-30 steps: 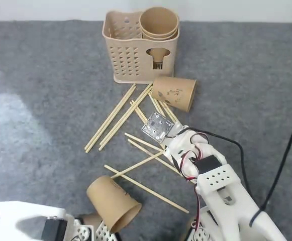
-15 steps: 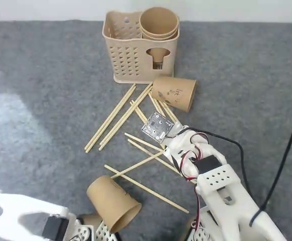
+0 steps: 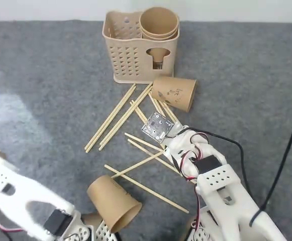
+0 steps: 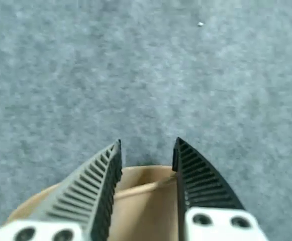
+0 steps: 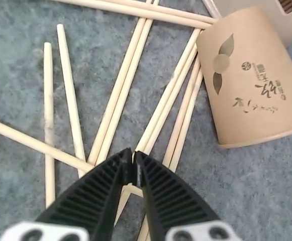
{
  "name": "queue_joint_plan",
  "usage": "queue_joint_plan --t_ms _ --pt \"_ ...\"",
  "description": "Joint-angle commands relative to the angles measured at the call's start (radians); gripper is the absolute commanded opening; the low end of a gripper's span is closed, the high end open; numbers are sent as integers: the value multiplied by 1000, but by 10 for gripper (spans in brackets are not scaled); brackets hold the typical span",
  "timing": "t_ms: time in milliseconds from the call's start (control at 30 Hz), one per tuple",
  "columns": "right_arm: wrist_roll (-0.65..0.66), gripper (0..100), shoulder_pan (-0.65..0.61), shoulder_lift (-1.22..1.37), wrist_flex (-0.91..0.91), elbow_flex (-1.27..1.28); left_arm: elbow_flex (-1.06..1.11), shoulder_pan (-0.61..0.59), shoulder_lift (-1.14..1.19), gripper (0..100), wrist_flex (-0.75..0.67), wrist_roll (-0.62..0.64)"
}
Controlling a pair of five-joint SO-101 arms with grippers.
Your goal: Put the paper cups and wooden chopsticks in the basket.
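"Basket (image 3: 130, 60) contents?"
"Stacked paper cups (image 3: 158, 22), in one compartment. Left end effector (image 4: 148, 142) straddles another cup's rim, not yet gripping it; right end effector (image 5: 132, 152), pressed together, hangs over loose chopsticks (image 5: 120, 95)."

Stacked cups (image 3: 159, 22) in basket (image 3: 128, 55), chopsticks (image 3: 110, 118) scattered (tipped cup (image 3: 175, 93) among)

- A robotics test bench, of the lab or workshop kind: a pale plastic arm (image 3: 226, 196) at 5 o'clock and another (image 3: 15, 193) at 7 o'clock.
- Bare red and black wires (image 3: 188, 163) and an uncased circuit board (image 3: 156, 126) on the arm at 5 o'clock.
- A grey felt-like mat (image 3: 45, 75) covers the counter, with a pale wall strip (image 3: 60, 10) at 12 o'clock.
- Paper cups (image 3: 175, 93), wooden chopsticks (image 3: 110, 118) and a basket (image 3: 128, 55) lie strewn on the mat.
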Motion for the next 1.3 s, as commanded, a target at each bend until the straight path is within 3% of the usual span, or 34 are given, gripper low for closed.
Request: queue_joint_plan --t_ms 0,167,600,867,967,1100,1267 --pt "-15 9 -2 -30 -35 5 -1 86 -77 160 66 -6" --pt "-14 9 -2 -35 -74 28 47 124 -199 160 69 -6" --pt "-14 9 -2 -33 -74 28 421 218 -620 160 69 -9" --pt "28 9 -2 -28 -73 29 803 115 -956 166 68 -129" --pt "28 9 -2 -28 -73 29 914 55 -1025 221 68 -157" --pt "31 9 -2 -27 -71 29 937 -51 -1045 288 61 -195" --pt "32 9 -4 -27 -74 38 926 -124 -1010 296 18 -203"
